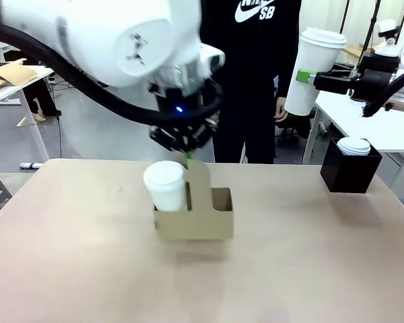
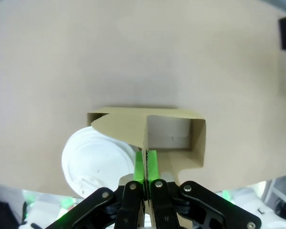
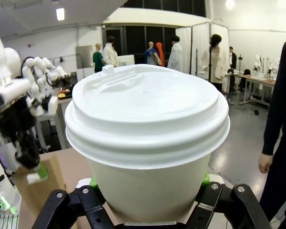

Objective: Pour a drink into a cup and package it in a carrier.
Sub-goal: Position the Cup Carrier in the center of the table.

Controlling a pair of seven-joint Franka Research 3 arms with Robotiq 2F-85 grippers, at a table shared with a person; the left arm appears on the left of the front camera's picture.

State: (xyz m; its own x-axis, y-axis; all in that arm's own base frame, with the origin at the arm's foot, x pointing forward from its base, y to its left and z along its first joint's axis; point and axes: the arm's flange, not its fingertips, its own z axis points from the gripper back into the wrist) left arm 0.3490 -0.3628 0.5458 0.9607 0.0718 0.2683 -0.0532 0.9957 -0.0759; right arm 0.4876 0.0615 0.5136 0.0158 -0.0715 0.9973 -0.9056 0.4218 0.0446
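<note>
— Item one: left gripper?
— Fingers pinched flat on the handle tab of the carrier, which is over the middle of the table. One lidded cup sits in its left pocket, just beside the fingers.
— Item two: right gripper?
— Both fingers clasp a second lidded cup, upright and aloft, well apart from the carrier.

The worktop is a pale beige, matte slab. Over its middle hangs the brown cardboard carrier, with a soft shadow on the table below, a lidded cup seated in its left pocket and the right pocket open. At the far right edge sits a black box topped with white lids, well apart from the carrier.
</note>
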